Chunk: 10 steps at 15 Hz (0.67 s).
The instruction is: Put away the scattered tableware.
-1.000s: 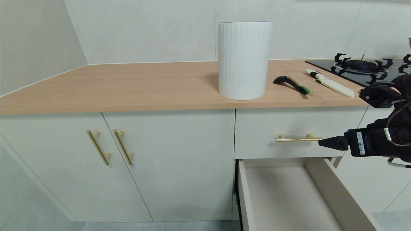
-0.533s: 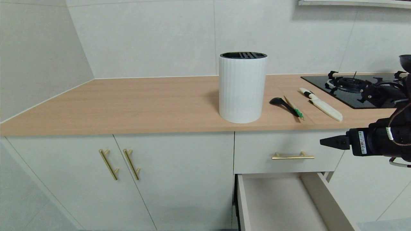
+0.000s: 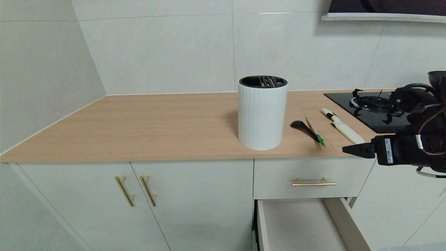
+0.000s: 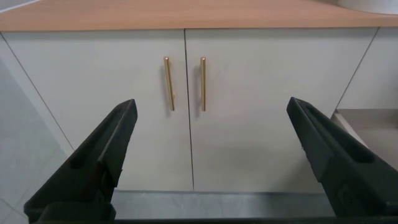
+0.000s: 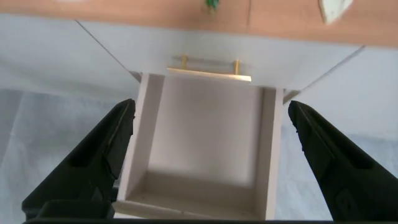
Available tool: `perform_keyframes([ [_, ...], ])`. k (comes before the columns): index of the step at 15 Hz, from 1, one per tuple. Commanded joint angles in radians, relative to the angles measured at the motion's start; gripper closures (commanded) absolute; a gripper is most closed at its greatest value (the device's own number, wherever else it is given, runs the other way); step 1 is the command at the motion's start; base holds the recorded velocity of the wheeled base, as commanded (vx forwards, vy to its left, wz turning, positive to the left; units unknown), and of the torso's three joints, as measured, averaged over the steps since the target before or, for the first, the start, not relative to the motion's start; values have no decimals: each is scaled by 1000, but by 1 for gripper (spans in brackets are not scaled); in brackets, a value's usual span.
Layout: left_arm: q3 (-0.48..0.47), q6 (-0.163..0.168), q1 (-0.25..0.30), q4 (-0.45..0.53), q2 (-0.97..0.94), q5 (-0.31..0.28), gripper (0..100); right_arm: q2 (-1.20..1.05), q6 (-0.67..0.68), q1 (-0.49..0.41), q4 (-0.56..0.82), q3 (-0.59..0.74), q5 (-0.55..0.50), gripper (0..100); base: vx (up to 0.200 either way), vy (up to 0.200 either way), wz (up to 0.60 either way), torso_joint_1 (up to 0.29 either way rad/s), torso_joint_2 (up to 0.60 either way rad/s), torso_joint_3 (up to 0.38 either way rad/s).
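Note:
On the wooden counter (image 3: 167,122) stands a white ribbed holder (image 3: 263,115) with a black slotted top. To its right lie a black spoon (image 3: 302,127), chopsticks with a green end (image 3: 315,134) and a white knife (image 3: 343,128). My right gripper (image 3: 352,150) hovers open and empty at counter-edge height, just in front of the knife tip and above the open drawer (image 3: 296,226). In the right wrist view its fingers (image 5: 93,168) spread wide over the bare drawer (image 5: 205,124). My left gripper (image 4: 211,155) is open, facing the cabinet doors (image 4: 249,93).
A shut drawer with a gold handle (image 3: 314,182) sits above the open one. Two gold door handles (image 3: 136,190) mark the left cabinet. A gas stove (image 3: 369,106) occupies the counter's right end. The counter left of the holder is bare.
The head camera has risen, so the whole picture shifted down. Against the cabinet, my right gripper looks higher but has stayed at about the same height.

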Motion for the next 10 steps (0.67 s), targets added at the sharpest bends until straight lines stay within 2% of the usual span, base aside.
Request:
perform_keyframes([
  [1,0,0,0,0,0,0,0,37,-47,27,-61,-39,13,0,0,0,0,27,-51,-27],
  [4,0,0,0,0,0,0,0,163,-53,54,-66,-182,-1,0,0,0,0,0,0,0],
  [7,0,-2,0,0,0,2,0,266,64,54,-72,-249,0,0,0,0,0,0,0,0],
  [9,0,0,0,0,0,2,0,316,128,51,-66,-292,-27,0,0,0,0,0,0,0],
  [10,0,0,0,0,0,0,0,335,145,51,-66,-313,-75,0,0,0,0,0,0,0],
])
